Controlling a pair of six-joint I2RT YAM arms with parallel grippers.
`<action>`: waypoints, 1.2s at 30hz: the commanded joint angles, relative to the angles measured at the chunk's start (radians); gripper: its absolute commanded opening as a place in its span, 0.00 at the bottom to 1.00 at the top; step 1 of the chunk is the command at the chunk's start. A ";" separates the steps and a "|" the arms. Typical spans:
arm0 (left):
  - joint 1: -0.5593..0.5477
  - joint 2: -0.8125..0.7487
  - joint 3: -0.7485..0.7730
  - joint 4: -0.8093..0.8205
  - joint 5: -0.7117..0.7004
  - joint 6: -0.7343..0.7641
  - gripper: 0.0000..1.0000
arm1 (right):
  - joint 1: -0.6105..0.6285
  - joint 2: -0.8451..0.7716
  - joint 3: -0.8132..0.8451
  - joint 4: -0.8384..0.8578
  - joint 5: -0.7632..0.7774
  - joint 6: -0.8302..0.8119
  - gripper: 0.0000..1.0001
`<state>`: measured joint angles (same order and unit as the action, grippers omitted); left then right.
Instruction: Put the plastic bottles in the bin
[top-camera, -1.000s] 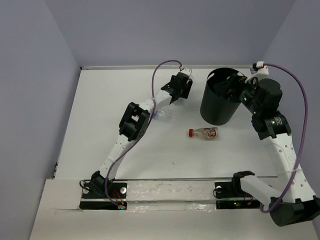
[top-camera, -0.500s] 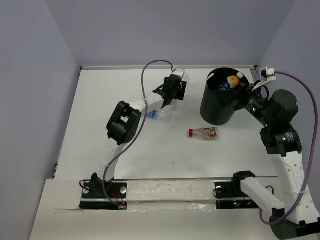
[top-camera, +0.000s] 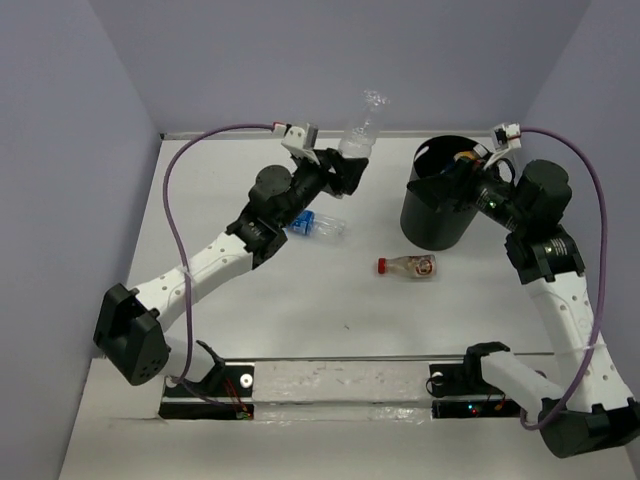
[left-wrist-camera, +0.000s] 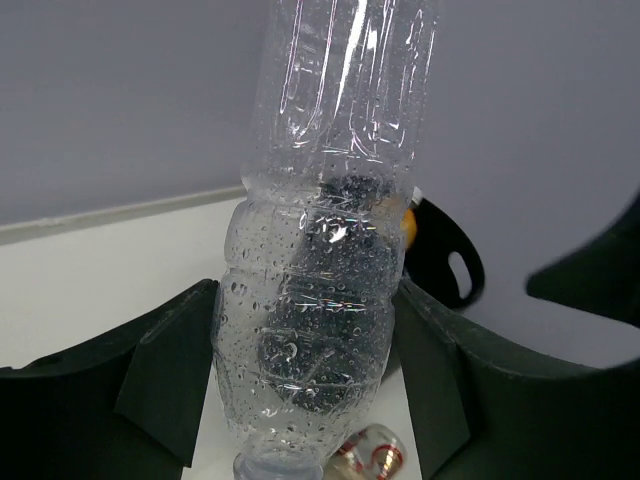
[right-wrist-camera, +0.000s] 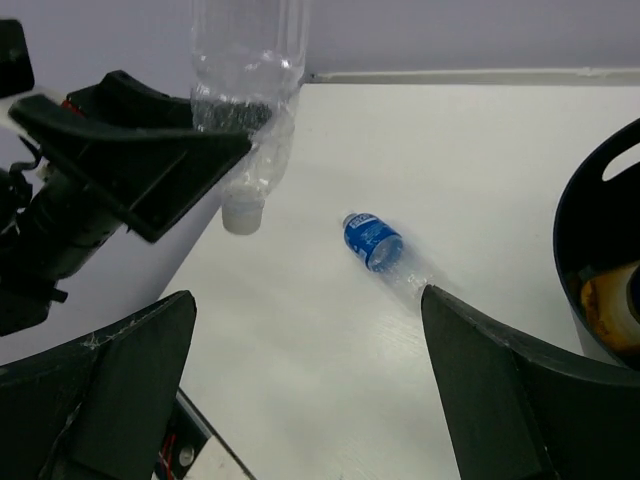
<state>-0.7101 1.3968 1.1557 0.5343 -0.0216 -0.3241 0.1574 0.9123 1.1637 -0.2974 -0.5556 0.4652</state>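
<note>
1. Bottles from top view: left claw (top-camera: 347, 163) clamps clear bottle (top-camera: 362, 120) aloft, left of bin (top-camera: 437, 205); right claw (top-camera: 462, 172) at bin rim; blue bottle (top-camera: 315, 224) and red-cap bottle (top-camera: 407, 265) lie on table (top-camera: 300, 300).
2. Left wrist: clear bottle (left-wrist-camera: 315, 300) gripped cap down (droplets inside).
3. Right wrist: right claw (right-wrist-camera: 310, 345) spread wide, empty; yellow bottle (right-wrist-camera: 608, 300) in bin (right-wrist-camera: 585, 225).

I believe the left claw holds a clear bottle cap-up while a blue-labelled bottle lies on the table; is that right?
Not quite: the right wrist view shows the clear bottle in the left claw cap-down. The blue-labelled bottle does lie on the table.
</note>
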 joint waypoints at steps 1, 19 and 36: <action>-0.086 -0.025 -0.119 0.105 0.118 -0.061 0.44 | 0.007 0.084 0.047 0.078 -0.121 0.012 1.00; -0.170 -0.099 -0.255 0.253 0.357 -0.141 0.44 | 0.073 0.160 0.083 0.138 0.000 -0.013 0.92; -0.157 -0.208 -0.298 -0.061 -0.150 -0.170 0.99 | 0.082 0.160 0.365 -0.100 0.636 -0.212 0.17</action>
<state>-0.8825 1.2499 0.8490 0.6186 0.0917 -0.4797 0.2432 1.0771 1.3766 -0.3466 -0.2375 0.3809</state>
